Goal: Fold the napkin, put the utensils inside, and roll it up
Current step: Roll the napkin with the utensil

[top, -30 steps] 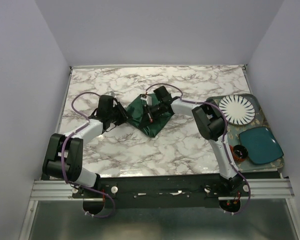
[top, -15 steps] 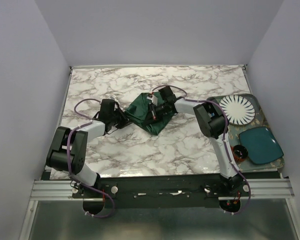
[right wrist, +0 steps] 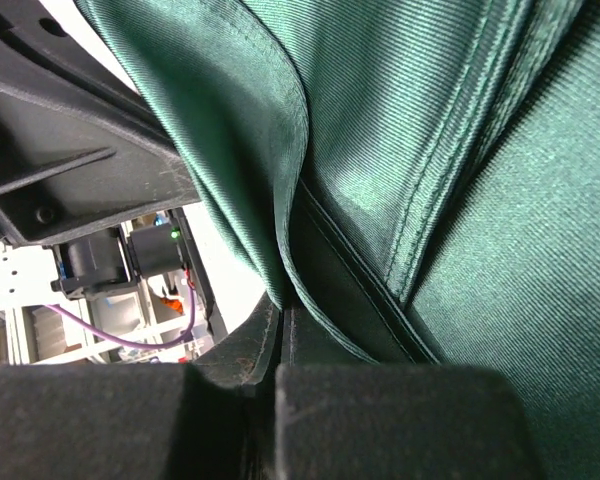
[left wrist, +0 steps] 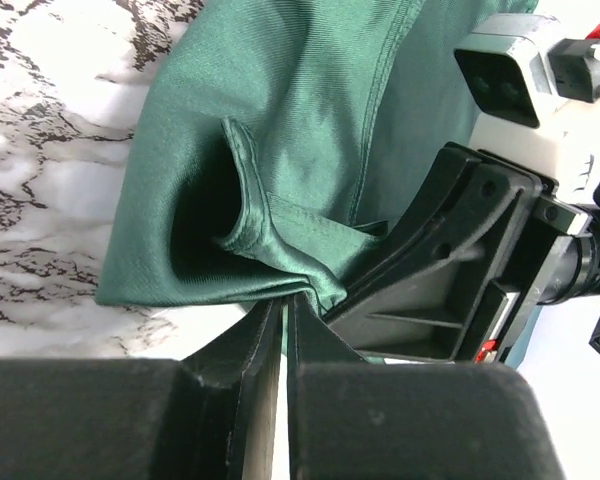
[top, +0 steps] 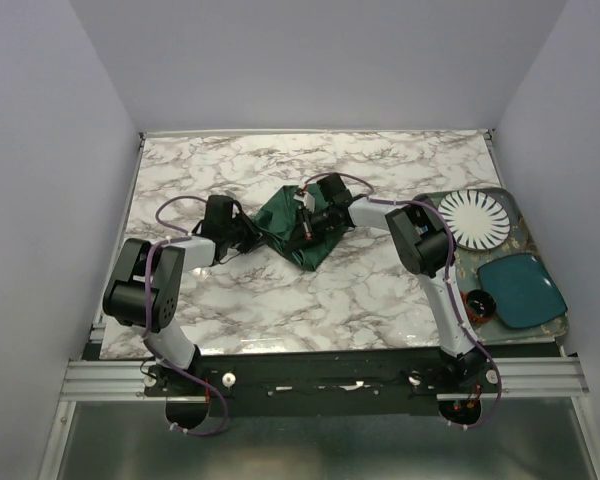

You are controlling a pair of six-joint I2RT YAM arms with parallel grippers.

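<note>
The dark green napkin (top: 276,212) lies bunched at the middle of the marble table, with both grippers meeting over it. My left gripper (top: 252,237) is at its left edge. In the left wrist view its jaws stand almost together and a folded hem of the napkin (left wrist: 310,120) runs into the tips of the left gripper (left wrist: 285,300). My right gripper (top: 298,222) reaches in from the right. In the right wrist view the right gripper (right wrist: 283,305) is shut on a fold of the napkin (right wrist: 430,130). The utensils are out of view.
A tray (top: 517,203) at the right edge holds a white striped plate (top: 473,219), a teal square dish (top: 521,288) and a small dark bowl (top: 480,303). The right gripper's black body (left wrist: 460,270) sits close in front of the left fingers.
The left jaws have narrowed onto the napkin's left edge, and the left arm's elbow has swung away from the table's left side. The right gripper has shifted slightly, still holding cloth.
</note>
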